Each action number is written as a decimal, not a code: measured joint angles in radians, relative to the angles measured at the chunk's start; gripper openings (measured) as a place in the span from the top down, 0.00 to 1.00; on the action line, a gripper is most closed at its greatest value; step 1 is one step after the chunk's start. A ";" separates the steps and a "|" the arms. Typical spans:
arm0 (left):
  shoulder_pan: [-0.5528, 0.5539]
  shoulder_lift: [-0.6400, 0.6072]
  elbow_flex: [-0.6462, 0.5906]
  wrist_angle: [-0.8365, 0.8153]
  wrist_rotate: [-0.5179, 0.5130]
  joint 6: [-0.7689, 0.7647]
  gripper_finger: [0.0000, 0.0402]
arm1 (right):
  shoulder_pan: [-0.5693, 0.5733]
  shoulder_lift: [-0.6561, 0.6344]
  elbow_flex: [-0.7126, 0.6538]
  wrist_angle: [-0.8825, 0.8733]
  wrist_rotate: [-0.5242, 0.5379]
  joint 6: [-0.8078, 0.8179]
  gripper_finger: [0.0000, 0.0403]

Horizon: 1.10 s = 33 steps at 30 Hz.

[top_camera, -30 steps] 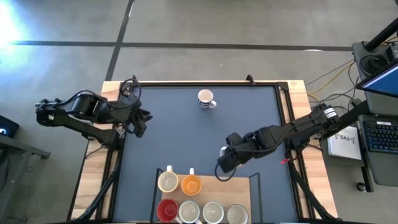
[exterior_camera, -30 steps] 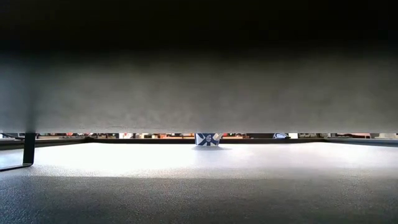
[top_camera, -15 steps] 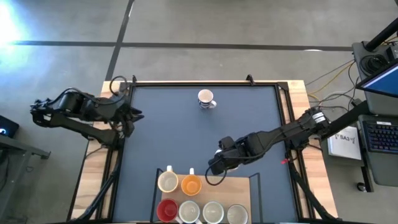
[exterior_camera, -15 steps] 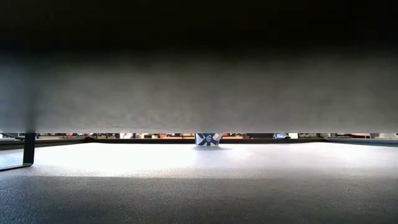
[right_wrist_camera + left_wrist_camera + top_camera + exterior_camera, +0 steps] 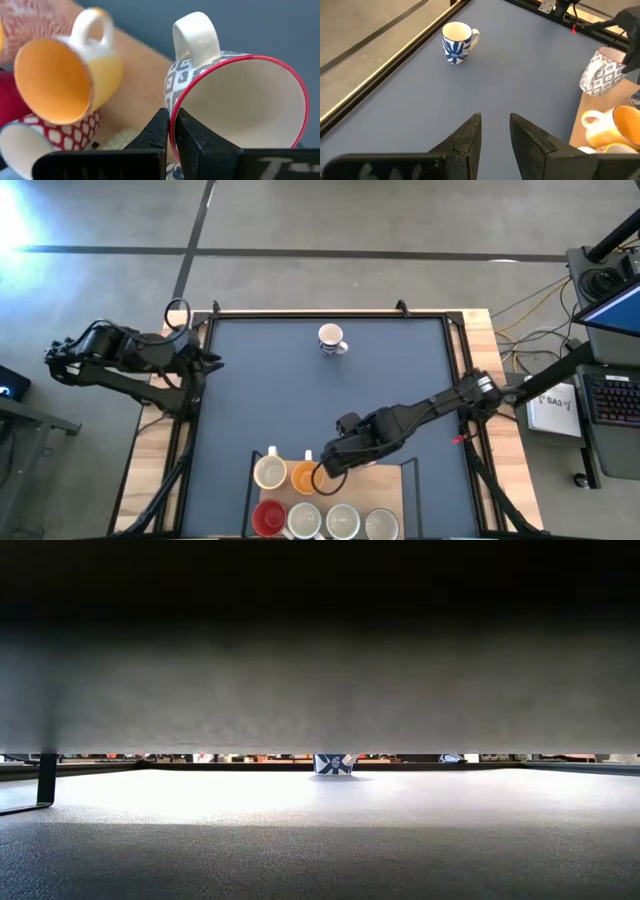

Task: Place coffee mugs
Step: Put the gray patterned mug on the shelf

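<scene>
My right gripper (image 5: 330, 463) is shut on a grey-and-white patterned mug with a red rim (image 5: 240, 100). It hangs over the wooden board (image 5: 385, 480) at the table's near edge, right beside the orange mug (image 5: 305, 477). Also on the board are a cream mug (image 5: 270, 472), a red mug (image 5: 267, 518) and three white ones (image 5: 343, 521). A blue-and-white mug (image 5: 332, 338) stands upright on its base near the far edge. My left gripper (image 5: 495, 127) waits at the table's left edge, narrowly open, touching nothing. My right gripper pinches the patterned mug's red rim (image 5: 172, 131), one finger inside the cup and one on the outer wall, next to the handle (image 5: 196, 37). The mug is lifted clear and roughly upright, mouth facing the wrist camera.
The board's mugs stand close together, the orange mug (image 5: 65, 75) and a red-patterned one (image 5: 45, 135) near the held mug. The low view is mostly blocked by a dark surface; only the blue mug (image 5: 333, 762) shows under it. The mat (image 5: 300, 395) between the board and the blue mug is bare.
My right gripper has carried the patterned mug toward the table's near left, from close by to the board beside the orange mug. My left arm has drawn back toward the left edge.
</scene>
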 joint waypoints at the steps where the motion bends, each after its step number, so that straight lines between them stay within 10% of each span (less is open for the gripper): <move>1: 0.000 0.000 0.000 0.000 0.000 0.007 0.79 | 0.003 0.018 0.025 -0.008 -0.010 0.000 0.97; 14: 0.000 0.000 0.000 -0.002 0.000 0.027 0.79 | 0.030 0.171 0.262 -0.100 -0.047 -0.003 0.97; 33: 0.000 0.000 0.000 -0.046 0.000 0.026 0.79 | 0.050 0.201 0.269 -0.077 -0.065 0.035 0.97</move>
